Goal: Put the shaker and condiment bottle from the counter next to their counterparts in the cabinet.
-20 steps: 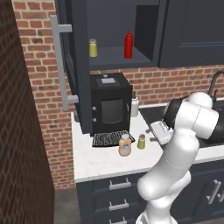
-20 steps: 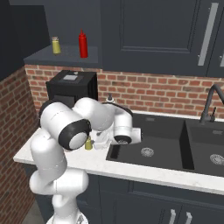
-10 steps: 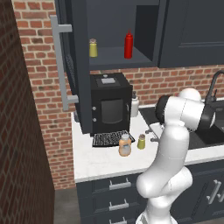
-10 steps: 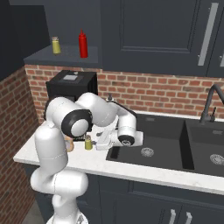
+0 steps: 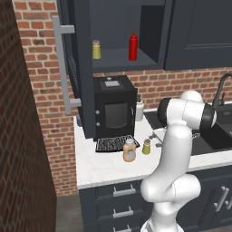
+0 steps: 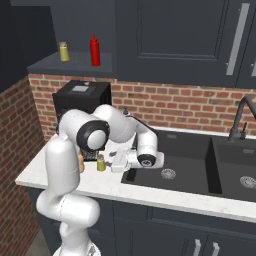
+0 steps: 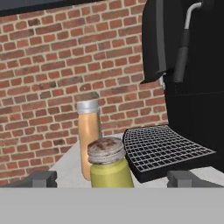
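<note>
Tool (image 7: 112, 178) now nearer shaker (image 7: 109, 162), open

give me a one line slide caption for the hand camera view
Open gripper lined up on the olive-yellow shaker, with the orange condiment bottle just behind it beside the coffee machine.

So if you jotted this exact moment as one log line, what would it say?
gripper: open, level with shaker | shaker and condiment bottle: on counter | cabinet: open, counterparts on shelf

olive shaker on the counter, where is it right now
The olive shaker stands on the white counter in front of the coffee machine, just right of the orange condiment bottle in the left base view.
</note>
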